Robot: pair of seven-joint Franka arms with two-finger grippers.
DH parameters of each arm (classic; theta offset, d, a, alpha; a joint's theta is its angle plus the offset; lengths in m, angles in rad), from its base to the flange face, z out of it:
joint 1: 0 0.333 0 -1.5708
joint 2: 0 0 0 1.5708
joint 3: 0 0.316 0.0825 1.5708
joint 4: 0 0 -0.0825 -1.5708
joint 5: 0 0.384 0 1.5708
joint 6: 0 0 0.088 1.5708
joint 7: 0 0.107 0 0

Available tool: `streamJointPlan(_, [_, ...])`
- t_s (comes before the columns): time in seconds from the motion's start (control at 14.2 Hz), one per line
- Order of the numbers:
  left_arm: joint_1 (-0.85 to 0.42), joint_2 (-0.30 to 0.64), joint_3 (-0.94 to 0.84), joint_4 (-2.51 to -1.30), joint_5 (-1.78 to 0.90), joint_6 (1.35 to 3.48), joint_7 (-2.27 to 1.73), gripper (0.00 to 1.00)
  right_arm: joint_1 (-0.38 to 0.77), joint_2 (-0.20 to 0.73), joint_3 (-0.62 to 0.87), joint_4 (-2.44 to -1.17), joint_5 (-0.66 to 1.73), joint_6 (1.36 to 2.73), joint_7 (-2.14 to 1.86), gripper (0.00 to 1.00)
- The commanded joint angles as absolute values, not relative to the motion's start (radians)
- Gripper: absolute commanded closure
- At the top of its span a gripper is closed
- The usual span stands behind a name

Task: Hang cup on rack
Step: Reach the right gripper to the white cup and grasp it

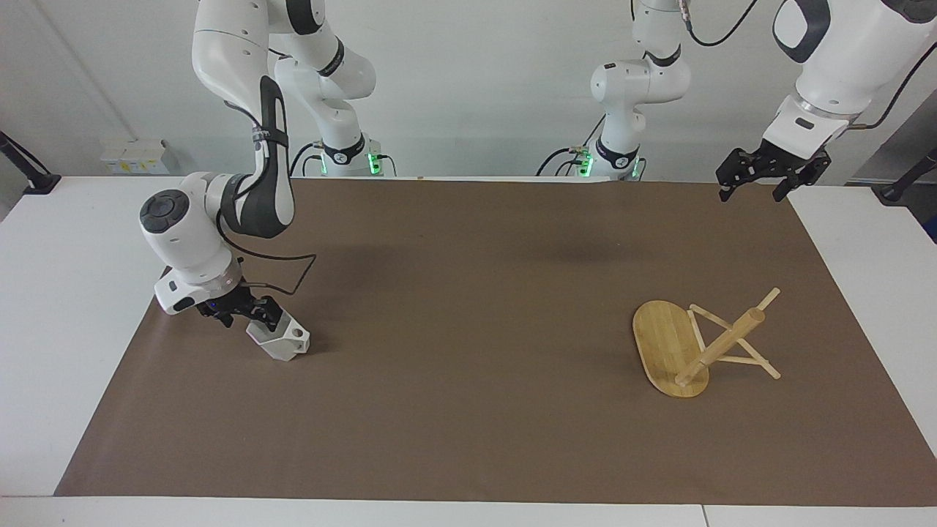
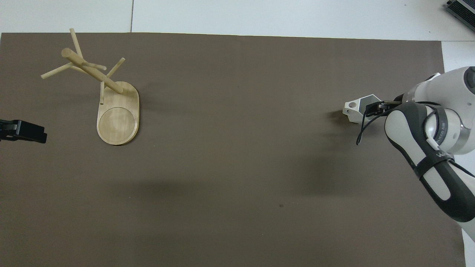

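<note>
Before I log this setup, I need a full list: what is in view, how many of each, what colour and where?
cup: one, white, on the brown mat at the right arm's end of the table.
rack: one, light bamboo, at the left arm's end of the mat.
mat: one, brown, covering most of the white table.
right gripper: one, black, down at the cup's rim.
left gripper: one, black, open, raised over the mat's edge on its own side, waiting.

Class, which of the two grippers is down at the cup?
The right gripper, at the cup's rim; the left gripper waits high, far from the cup.
</note>
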State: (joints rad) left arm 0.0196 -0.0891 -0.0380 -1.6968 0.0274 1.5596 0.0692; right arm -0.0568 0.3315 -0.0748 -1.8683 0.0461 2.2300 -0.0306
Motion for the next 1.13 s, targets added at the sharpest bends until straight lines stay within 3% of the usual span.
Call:
streamJointPlan(0.0, [0.028, -0.104, -0.044, -1.712, 0.043, 1.552, 0.071, 0.0, -0.061, 0.311, -0.071, -1.878, 0.086, 2.226, -0.049, 0.23])
streamJointPlan(0.07, [0.028, -0.104, -0.044, -1.712, 0.041, 1.552, 0.071, 0.0, -0.061, 0.308, -0.072, -1.873, 0.086, 2.214, -0.04, 0.34])
streamJointPlan(0.14, [0.028, -0.104, -0.044, -1.712, 0.043, 1.552, 0.071, 0.0, -0.06, 0.305, -0.072, -1.87, 0.087, 2.206, -0.013, 0.57])
streamJointPlan(0.21, [0.028, -0.104, -0.044, -1.712, 0.043, 1.552, 0.071, 0.0, -0.058, 0.301, -0.071, -1.868, 0.087, 2.206, 0.012, 0.87])
streamJointPlan(0.28, [0.028, -0.104, -0.044, -1.712, 0.043, 1.552, 0.071, 0.0, -0.057, 0.293, -0.071, -1.868, 0.087, 2.204, 0.037, 1.0])
streamJointPlan(0.78, [0.028, -0.104, -0.043, -1.712, 0.043, 1.552, 0.071, 0.0, -0.049, 0.272, -0.061, -1.859, 0.075, 2.194, 0.005, 1.0])
streamJointPlan(1.06, [0.028, -0.104, -0.044, -1.712, 0.043, 1.552, 0.071, 0.0, -0.051, 0.267, -0.06, -1.751, 0.087, 2.077, 0.012, 1.0])
